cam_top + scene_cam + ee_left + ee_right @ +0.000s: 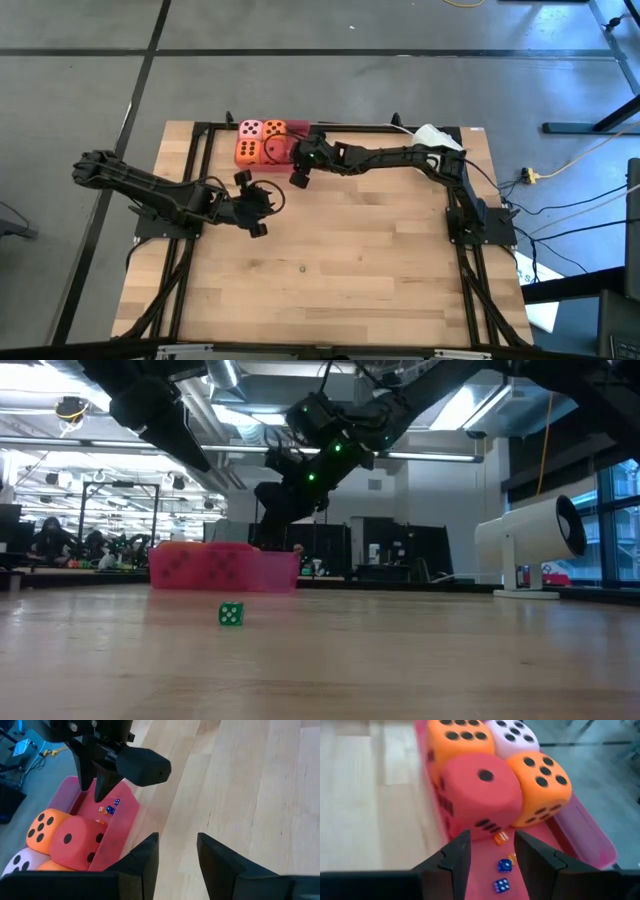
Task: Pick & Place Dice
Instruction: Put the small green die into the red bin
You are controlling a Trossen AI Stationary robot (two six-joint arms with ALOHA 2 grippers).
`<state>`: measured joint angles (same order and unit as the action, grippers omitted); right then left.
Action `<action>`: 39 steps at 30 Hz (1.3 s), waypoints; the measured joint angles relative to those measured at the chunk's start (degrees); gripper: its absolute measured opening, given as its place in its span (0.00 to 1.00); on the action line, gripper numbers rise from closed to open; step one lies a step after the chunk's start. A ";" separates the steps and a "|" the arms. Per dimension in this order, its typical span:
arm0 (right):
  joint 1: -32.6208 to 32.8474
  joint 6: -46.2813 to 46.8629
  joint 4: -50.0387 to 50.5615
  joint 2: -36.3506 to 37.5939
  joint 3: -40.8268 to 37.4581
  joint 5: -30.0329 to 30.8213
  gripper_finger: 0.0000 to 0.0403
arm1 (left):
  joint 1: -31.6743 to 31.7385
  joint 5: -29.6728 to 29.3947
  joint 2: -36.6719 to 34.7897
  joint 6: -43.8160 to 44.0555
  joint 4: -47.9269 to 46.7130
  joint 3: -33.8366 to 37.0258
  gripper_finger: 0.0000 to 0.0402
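Observation:
The four dice sit packed in the left part of the red tray (pixel 297 130) at the table's far edge. They are the pink die (pixel 251 128), an orange one (pixel 274 128), a second orange one (pixel 247 152) and the red die (pixel 275 150) (pixel 480 795). My right gripper (pixel 492 850) (pixel 299 168) is open, fingers pointing down over the tray's free right part, next to the red die. Tiny coloured cubes (pixel 503 865) lie on the tray floor beneath it. My left gripper (pixel 177 852) (pixel 252 205) is open over bare table, just near of the tray.
A tiny green cube (pixel 231 615) (pixel 303 267) lies alone on the wooden table, near of the tray. A white device (pixel 530 540) (pixel 436 135) stands at the far right corner. The table's middle and near half are bare wood.

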<state>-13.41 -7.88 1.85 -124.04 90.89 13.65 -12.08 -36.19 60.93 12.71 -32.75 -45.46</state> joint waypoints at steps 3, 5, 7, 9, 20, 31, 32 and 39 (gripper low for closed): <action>1.01 -0.24 0.14 1.15 0.00 0.43 0.38 | 0.00 0.79 0.00 -0.42 1.98 1.43 0.32; 1.72 -0.24 1.54 2.61 0.00 0.71 0.38 | 0.02 2.52 0.04 -2.29 3.74 2.78 0.32; 2.37 -0.24 4.21 4.32 0.08 0.72 0.38 | 0.00 4.65 0.04 -3.25 5.06 3.45 0.32; 2.98 -0.28 8.90 6.27 0.09 0.78 0.38 | 0.00 6.26 0.04 -3.32 6.84 3.81 0.32; 7.15 3.53 35.23 16.53 0.09 14.49 0.38 | -0.96 15.89 3.52 -3.90 15.57 3.88 0.32; 12.02 17.96 57.63 19.58 0.04 19.26 0.38 | -7.25 26.20 20.41 -7.70 38.38 3.88 0.32; 12.73 18.95 58.42 19.58 0.02 18.68 0.38 | -8.18 26.18 22.49 -7.79 40.36 3.88 0.32; 21.40 27.14 59.46 19.60 -1.88 13.95 0.38 | -12.82 23.62 31.25 -11.21 53.79 3.88 0.32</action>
<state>7.98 19.25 61.31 -104.44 89.01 27.60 -24.89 -12.56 92.18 1.50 21.05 -41.58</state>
